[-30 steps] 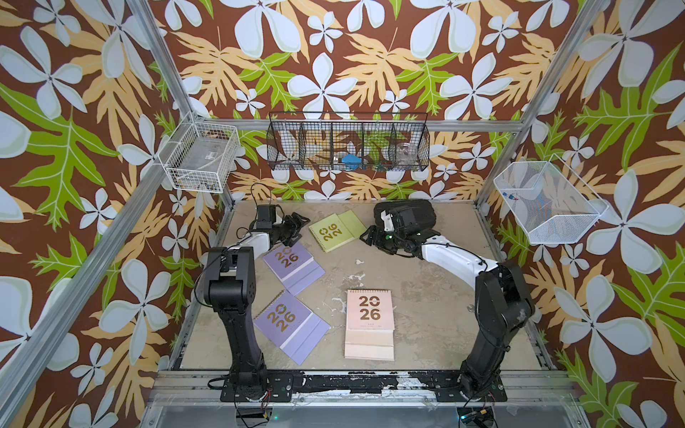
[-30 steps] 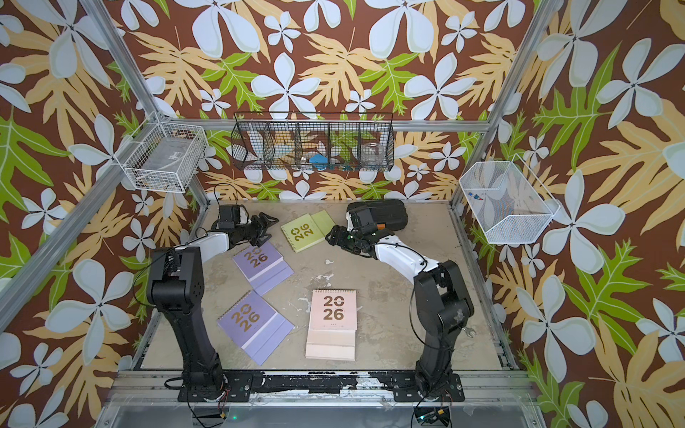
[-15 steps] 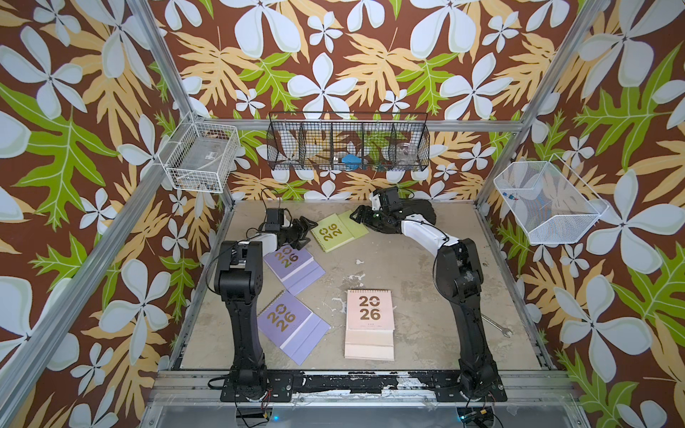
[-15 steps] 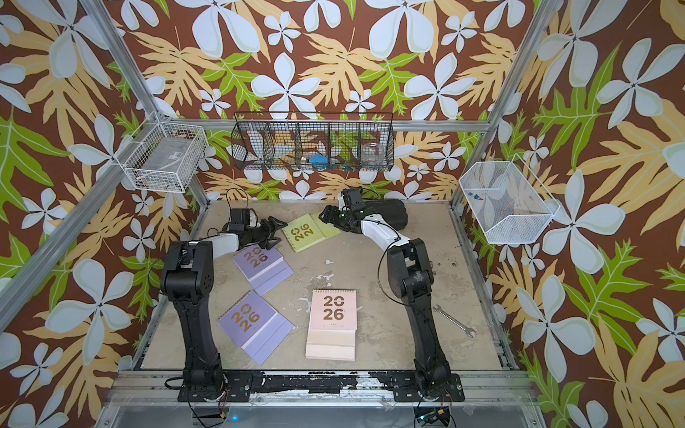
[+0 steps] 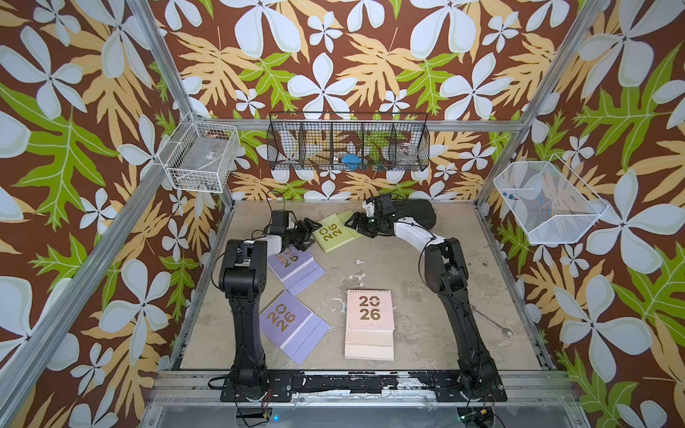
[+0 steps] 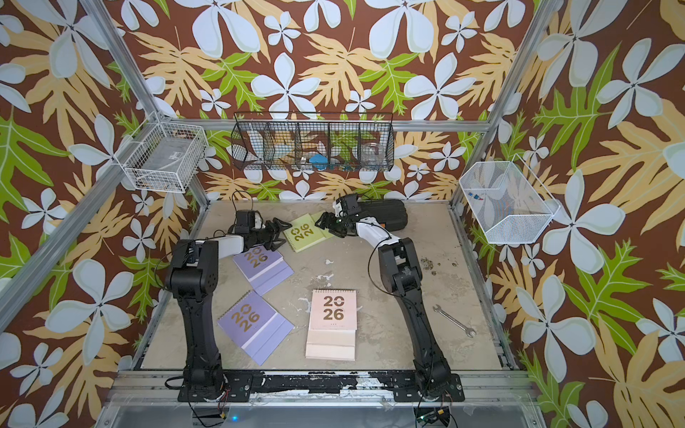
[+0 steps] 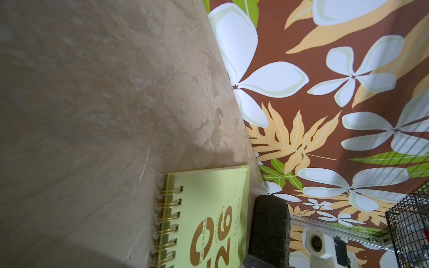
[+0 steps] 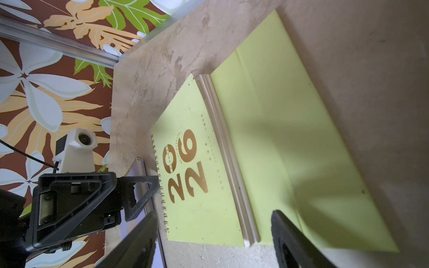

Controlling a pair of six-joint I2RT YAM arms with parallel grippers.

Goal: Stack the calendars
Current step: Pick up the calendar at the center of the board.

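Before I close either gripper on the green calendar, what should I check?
1. Left gripper open: ok, jaws spread at the green calendar's spiral edge.
2. Right gripper open: ok, jaws spread at its opposite side.
3. Green calendar flat on the table: ok, flap folded out.
4. Fingers already touching it: cannot tell.
5. Black case clear of the right arm: cannot tell; it sits close behind.
6. Stack started: not ok; the pink calendar lies apart from the green one.
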